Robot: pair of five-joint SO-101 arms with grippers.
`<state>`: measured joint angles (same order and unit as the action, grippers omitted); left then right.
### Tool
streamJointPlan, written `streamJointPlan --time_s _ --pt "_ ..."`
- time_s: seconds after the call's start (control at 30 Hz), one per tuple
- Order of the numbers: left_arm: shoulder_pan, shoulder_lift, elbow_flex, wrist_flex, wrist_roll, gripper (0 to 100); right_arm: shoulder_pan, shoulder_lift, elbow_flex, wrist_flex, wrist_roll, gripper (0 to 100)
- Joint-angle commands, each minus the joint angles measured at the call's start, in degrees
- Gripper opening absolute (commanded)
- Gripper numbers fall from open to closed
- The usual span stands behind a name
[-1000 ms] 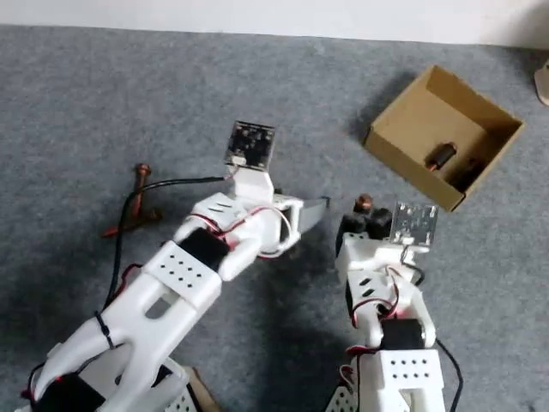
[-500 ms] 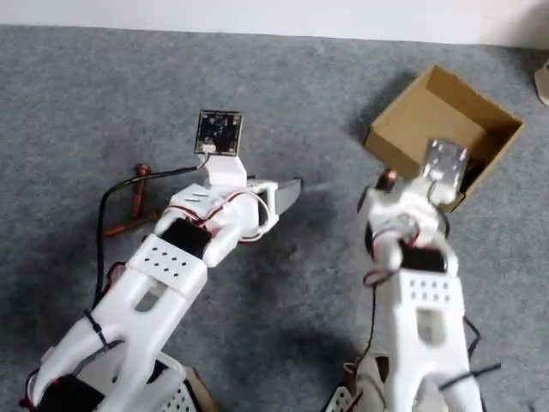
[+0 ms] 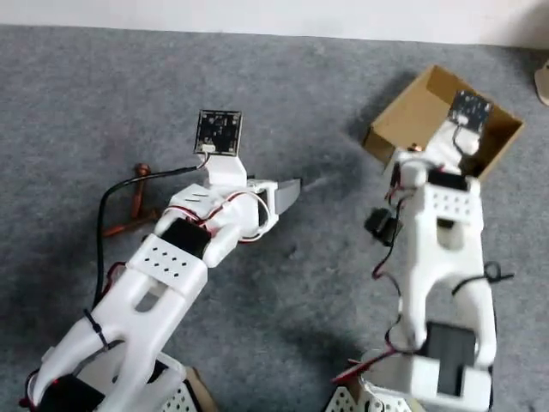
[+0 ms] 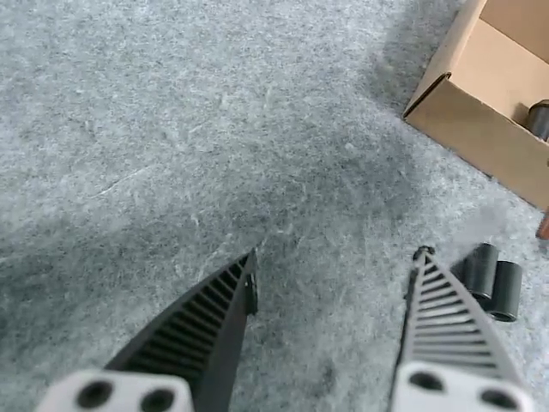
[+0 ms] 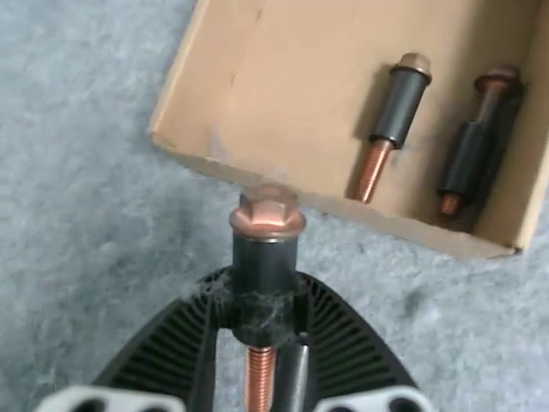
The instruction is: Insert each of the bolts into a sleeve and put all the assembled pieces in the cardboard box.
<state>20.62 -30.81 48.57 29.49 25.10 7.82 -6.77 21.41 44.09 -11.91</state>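
The right gripper is closed on an assembled piece. Its fingers pinch the black sleeve, so the copper bolt stays seated inside and the hex head stands upright above the jaws. Gripping the sleeve rather than the bolt looks deliberate: the two parts cannot slide apart while being carried.

The piece hangs just outside the near wall of the cardboard box, which stands toward the far right corner of the grey carpet. It has not yet crossed the rim. Two finished pieces already lie side by side on the box floor, toward its right end, so bare floor is left nearest the incoming piece.

The left gripper hovers over bare carpet with its fingers spread wide and nothing between them. It is well apart from the box, probably to stay out of the right arm's way. Two loose black sleeves lie touching each other just beside one fingertip. Loose copper bolts lie toward the carpet's left edge, partly under a cable, so more assembling remains
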Motion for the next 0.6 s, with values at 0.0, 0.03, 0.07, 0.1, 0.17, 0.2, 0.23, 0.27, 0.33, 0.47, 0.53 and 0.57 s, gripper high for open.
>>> streamJointPlan --time_s 0.0,0.03,0.07,0.1,0.17,0.2,0.23,0.27,0.33,0.47,0.53,0.57 --pt "-0.57 -0.04 -1.63 -0.09 0.18 27 1.45 4.18 -14.81 4.7 -0.7 0.5" --pt "-0.57 -0.04 -1.63 -0.09 0.18 27 1.98 6.02 -17.98 6.11 -0.7 0.5" --pt "-0.57 -0.04 -1.63 -0.09 0.18 27 2.33 7.87 -21.14 7.25 -0.7 0.5" --pt "-0.57 -0.04 -1.63 -0.09 0.18 27 2.59 9.8 -24.4 8.31 -0.7 0.5" --pt "-0.57 -0.04 -1.63 -0.09 0.18 27 3.3 13.93 -30.99 10.68 -0.7 0.5" --pt "-0.57 -0.04 -1.63 -0.09 0.18 27 3.65 15.96 -34.15 12.0 -0.7 0.5" --pt "-0.57 -0.04 -1.63 -0.09 0.18 27 3.82 18.15 -37.49 13.23 -0.7 0.5" --pt "-0.57 -0.04 -1.63 -0.09 0.18 27 4.0 20.09 -40.75 14.55 -0.7 0.5" --pt "-0.57 -0.04 -1.54 -0.09 0.18 27 4.53 24.31 -46.64 17.01 -0.7 0.5" --pt "-0.57 -0.04 -1.54 -0.09 0.18 27 4.88 32.48 -56.75 19.47 -0.7 0.5" --pt "-0.57 -0.04 -1.54 -0.09 0.18 27 5.23 36.35 -60.79 19.82 -0.7 0.5" --pt "-0.57 -0.04 -1.54 -0.09 0.18 27 5.32 38.2 -62.64 19.82 -0.7 0.5"
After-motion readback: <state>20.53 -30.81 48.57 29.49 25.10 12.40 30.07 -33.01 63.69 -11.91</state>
